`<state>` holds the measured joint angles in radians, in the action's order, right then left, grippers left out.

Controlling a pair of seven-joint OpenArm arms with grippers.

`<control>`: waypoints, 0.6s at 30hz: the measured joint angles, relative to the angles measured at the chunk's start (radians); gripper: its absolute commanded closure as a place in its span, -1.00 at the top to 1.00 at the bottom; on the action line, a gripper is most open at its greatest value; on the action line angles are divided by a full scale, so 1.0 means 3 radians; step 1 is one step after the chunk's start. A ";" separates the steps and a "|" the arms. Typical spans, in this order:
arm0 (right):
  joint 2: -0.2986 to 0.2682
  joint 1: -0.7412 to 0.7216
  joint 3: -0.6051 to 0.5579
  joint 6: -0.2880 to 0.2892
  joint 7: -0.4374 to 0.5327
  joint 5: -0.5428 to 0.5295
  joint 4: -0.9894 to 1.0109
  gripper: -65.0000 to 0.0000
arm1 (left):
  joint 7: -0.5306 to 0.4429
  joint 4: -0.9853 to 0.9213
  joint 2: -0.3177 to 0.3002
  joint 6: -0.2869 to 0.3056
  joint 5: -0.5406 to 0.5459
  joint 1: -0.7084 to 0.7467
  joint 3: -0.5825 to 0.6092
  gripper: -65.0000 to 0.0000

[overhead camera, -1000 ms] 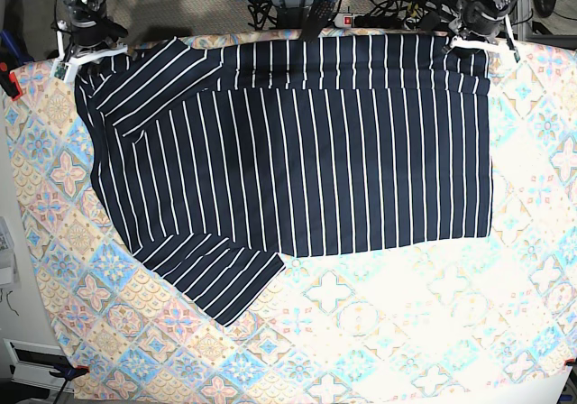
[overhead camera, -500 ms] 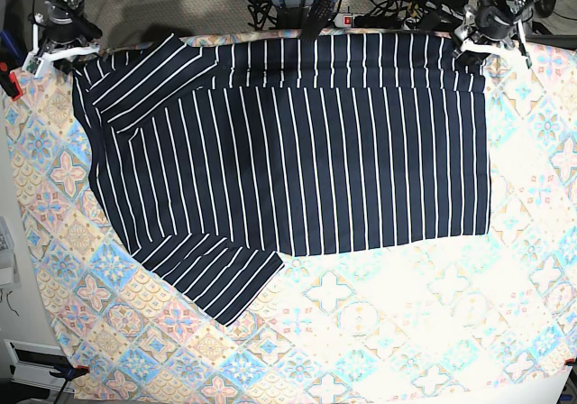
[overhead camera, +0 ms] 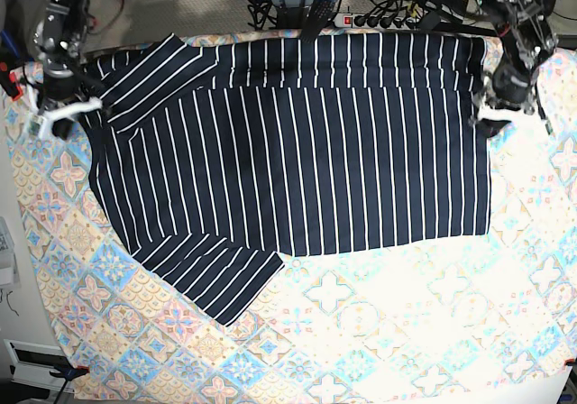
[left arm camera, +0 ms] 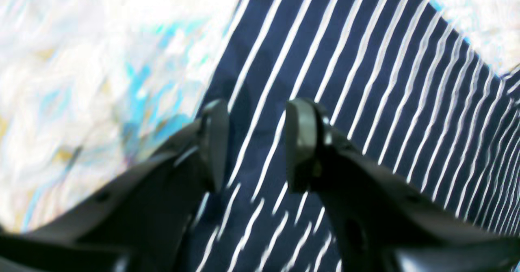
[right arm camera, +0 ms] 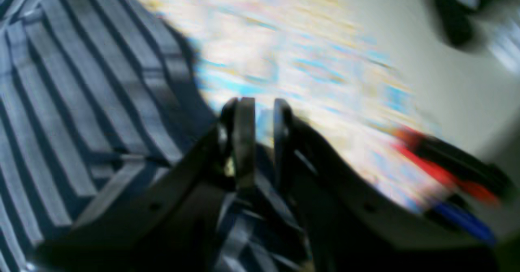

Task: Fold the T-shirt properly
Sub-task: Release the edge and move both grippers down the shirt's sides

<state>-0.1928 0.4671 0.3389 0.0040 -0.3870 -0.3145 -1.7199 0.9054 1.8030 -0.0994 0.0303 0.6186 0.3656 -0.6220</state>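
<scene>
The T-shirt (overhead camera: 297, 151), dark navy with thin white stripes, lies spread flat on the patterned cloth, one sleeve pointing to the near left. Over its right edge hangs my left gripper (overhead camera: 514, 115). The left wrist view shows this gripper (left arm camera: 254, 142) open above the striped fabric (left arm camera: 365, 81), with nothing between the fingers. My right gripper (overhead camera: 65, 114) hovers at the shirt's left edge beside the folded sleeve. In the blurred right wrist view it (right arm camera: 260, 138) shows a narrow gap with the cloth visible through it, and the T-shirt (right arm camera: 81, 101) lies to its left.
The pastel tile-patterned cloth (overhead camera: 406, 314) covers the table. A red-handled clamp (overhead camera: 9, 81) grips the cloth's left edge, and another clamp (overhead camera: 68, 371) sits at the near left corner. Cables and a power strip (overhead camera: 379, 16) lie behind the table's back edge.
Both grippers have let go of the shirt's back corners, opened, and moved toward the near side along its left and right edges. The shirt's back edge now lies flat.
</scene>
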 measured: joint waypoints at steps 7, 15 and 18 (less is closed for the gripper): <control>-0.0023 -0.0491 -0.0399 -0.0025 0.0032 0.0367 0.0305 -0.75 | 0.0024 -0.0577 -0.0080 -0.0008 -0.0244 -0.0604 0.0008 -0.28; -0.0020 -0.0992 -0.0722 -0.0028 0.0028 0.0425 0.0729 -0.75 | -0.0014 -0.1308 -0.0366 -0.0005 -0.0243 -0.1258 0.0001 -0.28; -0.0023 -0.1072 -0.0813 -0.0045 0.0018 0.0423 0.0842 -0.75 | -0.0013 -0.1603 -0.0412 -0.0010 -0.0304 -0.1441 -0.0003 -0.28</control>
<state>-0.1997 0.1455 0.0952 -0.0093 -0.3817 -0.1875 -1.4673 0.9016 1.3220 -0.2230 0.0273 0.5274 -0.0666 -0.6228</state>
